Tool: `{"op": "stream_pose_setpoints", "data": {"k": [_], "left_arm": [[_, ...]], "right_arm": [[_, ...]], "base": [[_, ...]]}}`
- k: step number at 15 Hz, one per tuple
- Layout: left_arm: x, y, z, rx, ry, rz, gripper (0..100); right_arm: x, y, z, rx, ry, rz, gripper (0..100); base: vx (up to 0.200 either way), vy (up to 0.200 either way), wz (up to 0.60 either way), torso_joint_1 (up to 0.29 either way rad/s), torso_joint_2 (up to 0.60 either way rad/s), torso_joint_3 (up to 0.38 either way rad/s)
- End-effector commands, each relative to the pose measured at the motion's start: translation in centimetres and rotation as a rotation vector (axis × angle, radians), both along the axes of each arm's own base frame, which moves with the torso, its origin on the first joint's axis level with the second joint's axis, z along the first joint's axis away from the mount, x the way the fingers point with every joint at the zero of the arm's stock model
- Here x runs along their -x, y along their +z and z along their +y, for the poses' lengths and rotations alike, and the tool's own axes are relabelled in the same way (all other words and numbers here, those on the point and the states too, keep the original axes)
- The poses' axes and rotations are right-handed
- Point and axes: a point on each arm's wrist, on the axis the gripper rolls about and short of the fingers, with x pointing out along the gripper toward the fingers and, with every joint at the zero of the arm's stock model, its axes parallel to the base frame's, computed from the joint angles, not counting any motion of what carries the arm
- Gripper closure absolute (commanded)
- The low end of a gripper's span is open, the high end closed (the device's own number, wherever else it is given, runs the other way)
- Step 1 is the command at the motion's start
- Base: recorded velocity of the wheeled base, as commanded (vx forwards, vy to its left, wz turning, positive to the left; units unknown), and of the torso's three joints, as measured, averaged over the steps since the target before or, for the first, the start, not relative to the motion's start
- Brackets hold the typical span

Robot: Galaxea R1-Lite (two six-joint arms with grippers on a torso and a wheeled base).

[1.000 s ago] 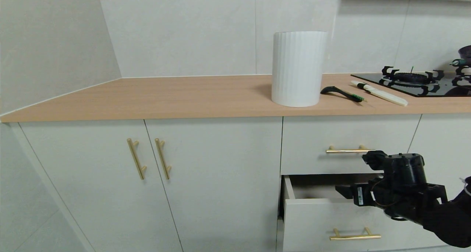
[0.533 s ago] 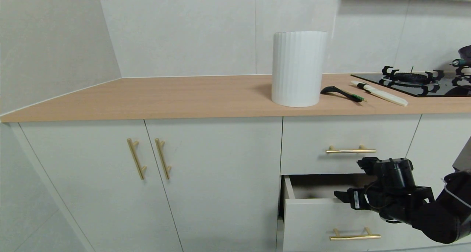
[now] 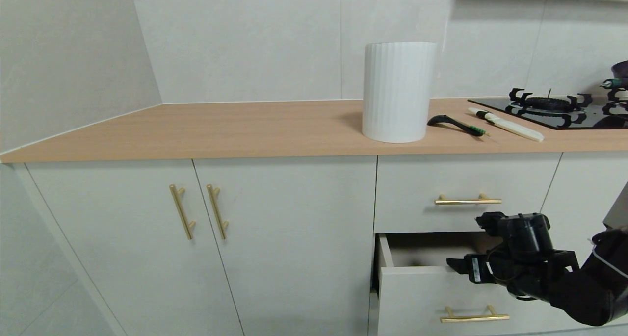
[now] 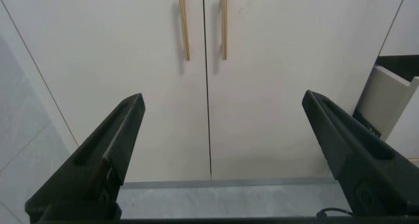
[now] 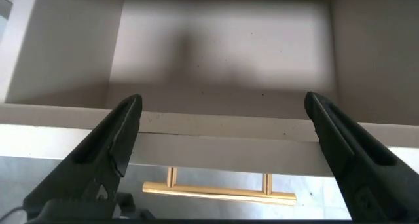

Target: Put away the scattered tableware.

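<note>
**Drawer partly open, tableware not yet picked up**

Step, my read: stowage is still being opened. The lower drawer point(image 3: 422, 287) is partly pulled out and what shows of its inside looks bare. Right gripper point(image 5: 222, 101) hangs over the drawer's front edge, fingers spread, holding nothing. Left gripper point(image 4: 222, 97) is also spread and empty, facing the cabinet doors point(image 4: 262, 86).

Next move calls for the right gripper to take the drawer's front and pull it further out.

Counts:
- 1 counter
- 2 doors
- 2 drawers
- 1 white canister point(image 3: 398, 90)
- 1 hob point(image 3: 549, 108)
- 1 white knife point(image 3: 508, 124)
- 1 black-handled tool point(image 3: 454, 124)

Knife and tool lie on the counter between canister and hob.
</note>
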Motion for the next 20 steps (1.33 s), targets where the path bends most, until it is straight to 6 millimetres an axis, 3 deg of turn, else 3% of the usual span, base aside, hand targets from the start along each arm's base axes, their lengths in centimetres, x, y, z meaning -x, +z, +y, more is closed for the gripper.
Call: {"op": "stream_pose_setpoints", "data": {"k": [1, 7, 12, 17, 20], "left_arm": [[0.0, 0.0, 0.0, 0.000, 0.000, -0.001, 0], [0.0, 0.0, 0.0, 0.000, 0.002, -0.001, 0], [0.0, 0.0, 0.0, 0.000, 0.002, -0.001, 0], [0.0, 0.0, 0.0, 0.000, 0.002, -0.001, 0], [0.0, 0.0, 0.0, 0.000, 0.000, -0.001, 0]], "right_arm": [[0.5, 0.8, -0.1, 0.002, 0.002, 0.010, 0], [2.6, 3.4, -0.4, 0.065, 0.064, 0.103, 0], [6.2, 5.7, 0.2, 0.173, 0.204, 0.254, 0], [9.3, 6.7, 0.8, 0.268, 0.347, 0.427, 0], [8.5, 7.7, 1.0, 0.248, 0.319, 0.396, 0]], "base": [[0.000, 0.000, 0.00, 0.000, 0.00, 0.000], [0.000, 0.000, 0.00, 0.000, 0.00, 0.000], [0.000, 0.000, 0.00, 0.000, 0.00, 0.000], [0.000, 0.000, 0.00, 0.000, 0.00, 0.000], [0.000, 0.000, 0.00, 0.000, 0.00, 0.000]]}}
